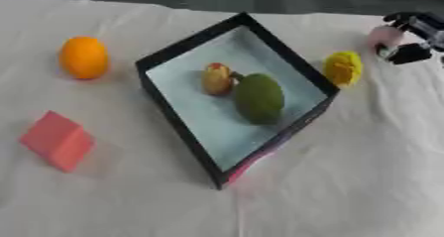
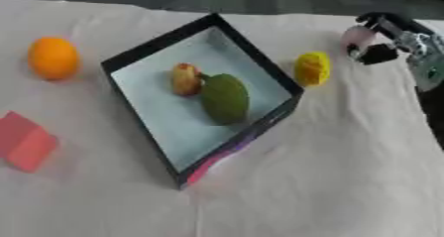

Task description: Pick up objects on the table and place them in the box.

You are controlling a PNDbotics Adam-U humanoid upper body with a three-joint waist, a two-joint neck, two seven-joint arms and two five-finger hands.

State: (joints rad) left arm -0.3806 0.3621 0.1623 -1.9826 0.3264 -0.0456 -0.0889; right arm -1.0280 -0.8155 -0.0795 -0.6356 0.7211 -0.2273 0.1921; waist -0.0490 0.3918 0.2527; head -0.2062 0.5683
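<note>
Pink object (image 2: 357, 35) within right hand (image 2: 392, 37)

Likely a lab test bench: white-clothed table (image 1: 347, 181) with staged toy fruit.

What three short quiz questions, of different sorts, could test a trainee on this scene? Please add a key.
1. True or false: the green fruit lies inside the box.
2. Multiple choice: which object is nearest the robot's right hand? A) the orange fruit B) the pink object C) the red block
3. Fill in: just outside the box's right wall lies a ______ object.

Key:
1. True; it lies beside a smaller reddish-yellow fruit.
2. B; the hand seems curled round it at the table's far right.
3. Yellow.
</note>
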